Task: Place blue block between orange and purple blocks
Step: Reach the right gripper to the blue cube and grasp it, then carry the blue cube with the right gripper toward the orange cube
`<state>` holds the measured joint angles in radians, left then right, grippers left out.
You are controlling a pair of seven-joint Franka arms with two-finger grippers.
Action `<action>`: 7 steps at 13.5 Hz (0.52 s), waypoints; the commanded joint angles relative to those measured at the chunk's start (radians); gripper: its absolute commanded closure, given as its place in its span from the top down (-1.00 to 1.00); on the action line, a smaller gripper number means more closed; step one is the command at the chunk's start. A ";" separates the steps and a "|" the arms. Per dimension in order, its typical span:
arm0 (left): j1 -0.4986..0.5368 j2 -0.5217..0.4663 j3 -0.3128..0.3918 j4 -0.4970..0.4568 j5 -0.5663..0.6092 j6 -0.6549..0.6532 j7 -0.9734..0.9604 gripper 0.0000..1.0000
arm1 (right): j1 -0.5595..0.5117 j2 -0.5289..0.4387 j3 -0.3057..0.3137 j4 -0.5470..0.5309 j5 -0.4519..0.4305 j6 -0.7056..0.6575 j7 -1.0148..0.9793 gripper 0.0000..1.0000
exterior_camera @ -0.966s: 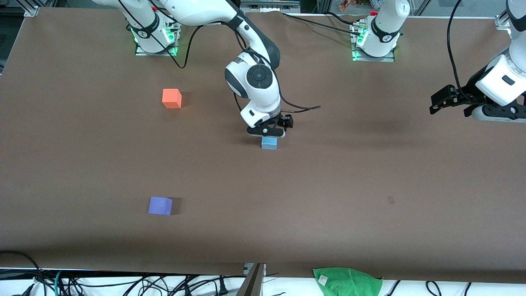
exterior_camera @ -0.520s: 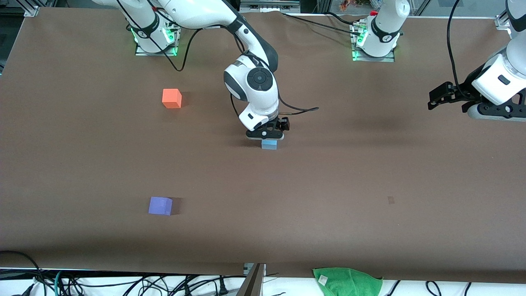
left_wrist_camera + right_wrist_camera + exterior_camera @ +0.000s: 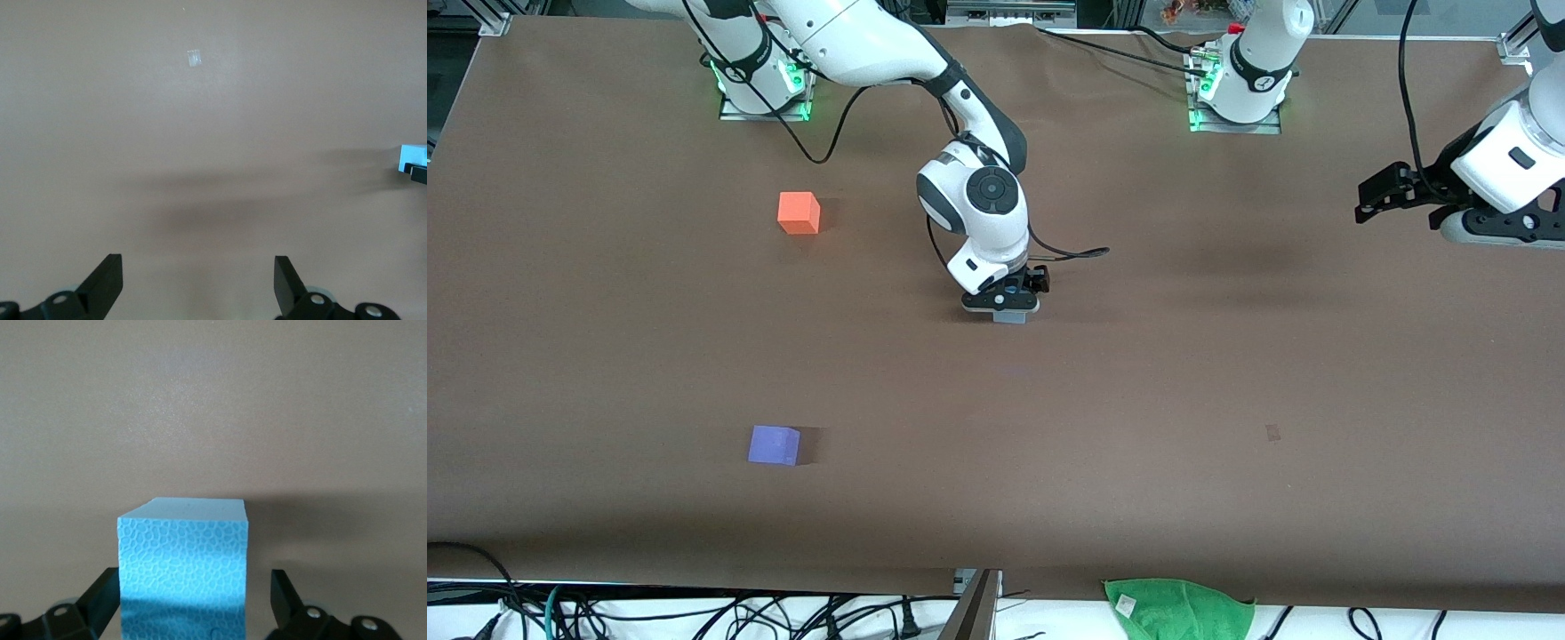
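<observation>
- Currently, the right gripper [image 3: 1001,302] is down over the small light sky-blue matte cube [image 3: 183,570], which sits on the brown table covering [image 3: 1138,373] mid-table, toward the left arm's end from both other cubes.
- The right wrist view shows the fingers [image 3: 99,597] parted, one on each side of the blue cube; a gap shows at one finger, the other is just beside the face. Not gripping yet.
- The bright orange matte cube [image 3: 799,213] lies farther from the front camera, the violet-purple matte cube [image 3: 774,444] nearer, well apart.
- The left gripper [image 3: 1383,203] waits over its own end of the table, fingers [image 3: 107,283] spread, nothing held.
- Risk: the cube looks off-centre between the fingers, so closing may nudge or twist it first.
- Risk: a shallow grip could let it slip during the carry.
- Risk: release off the orange–purple line would miss the goal.
- Writing: no brand, label or text readable anywhere.
</observation>
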<state>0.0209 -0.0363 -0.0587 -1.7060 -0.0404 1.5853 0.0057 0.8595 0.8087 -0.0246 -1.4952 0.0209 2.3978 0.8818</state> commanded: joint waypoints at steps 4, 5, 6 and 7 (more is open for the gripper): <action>0.005 -0.013 -0.010 0.009 0.016 -0.034 0.011 1.00 | -0.017 -0.008 -0.003 0.010 -0.002 -0.002 -0.007 -0.73; 0.005 -0.016 -0.010 0.009 0.016 -0.036 0.011 1.00 | -0.032 -0.012 -0.003 0.010 -0.001 -0.006 -0.012 -0.99; 0.005 -0.017 -0.009 0.009 0.016 -0.036 0.011 1.00 | -0.049 -0.028 -0.003 0.012 -0.001 -0.031 -0.020 -1.00; 0.005 -0.016 -0.013 0.009 0.016 -0.036 0.011 1.00 | -0.083 -0.046 -0.005 0.015 -0.001 -0.079 -0.053 -1.00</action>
<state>0.0225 -0.0379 -0.0665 -1.7039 -0.0404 1.5690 0.0057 0.8277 0.7999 -0.0346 -1.4866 0.0209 2.3859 0.8750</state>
